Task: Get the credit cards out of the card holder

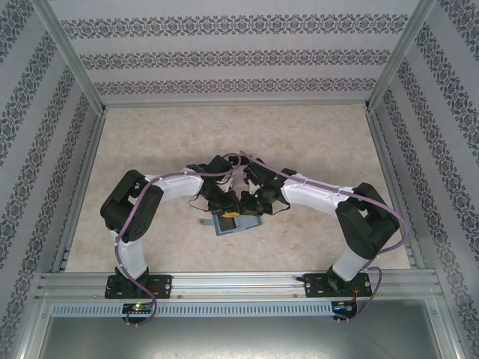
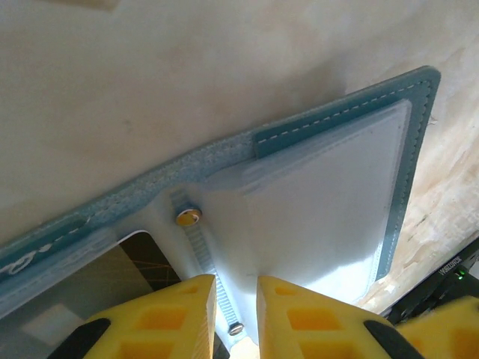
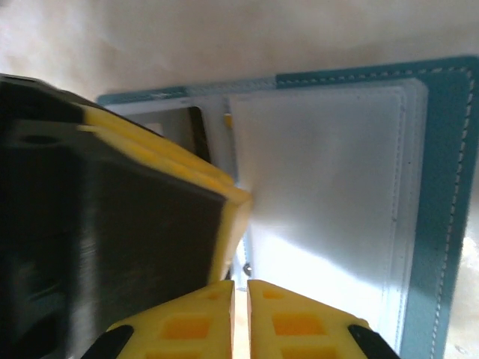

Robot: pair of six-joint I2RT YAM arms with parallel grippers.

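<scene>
The card holder lies open on the table between both arms, teal at the rim and pale blue-grey inside. A dark credit card sits in the pocket of one half, and its edge is also visible from the right wrist. My left gripper hovers over the riveted spine strip, its yellow fingers a narrow gap apart with nothing clearly pinched. My right gripper is at the holder's near edge, next to the left arm's finger, with only a thin slit between its fingers. Both grippers nearly touch above the holder.
The beige marbled tabletop is ringed by aluminium rails and patterned walls. The left gripper's black body crowds the holder's corner.
</scene>
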